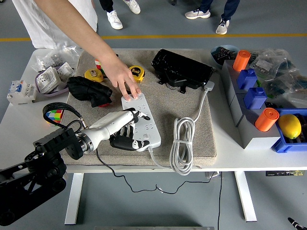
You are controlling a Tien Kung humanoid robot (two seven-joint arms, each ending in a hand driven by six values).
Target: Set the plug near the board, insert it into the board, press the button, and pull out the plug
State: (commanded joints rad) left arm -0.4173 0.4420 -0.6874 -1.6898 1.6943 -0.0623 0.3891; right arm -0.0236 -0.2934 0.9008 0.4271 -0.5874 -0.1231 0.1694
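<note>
A white power strip (144, 125) lies on the beige mat (201, 139), running from the far left toward the near edge. A person's hand (123, 79) presses down on its far end. My left hand (130, 130) reaches in from the lower left, its fingers off the black plug (121, 142) and resting against the near left side of the strip. The plug's black cord (103, 160) drops over the table's front edge. The plug's prongs are in the strip, under my hand.
A coiled grey cable (182, 143) lies right of the strip. Behind it are a black bag (182, 69), two yellow tape measures (136, 72), and a black cloth (88, 91). A colour cube (55, 115) sits at the left. Bins with blue blocks, orange cylinders and a lemon (289, 125) stand at the right.
</note>
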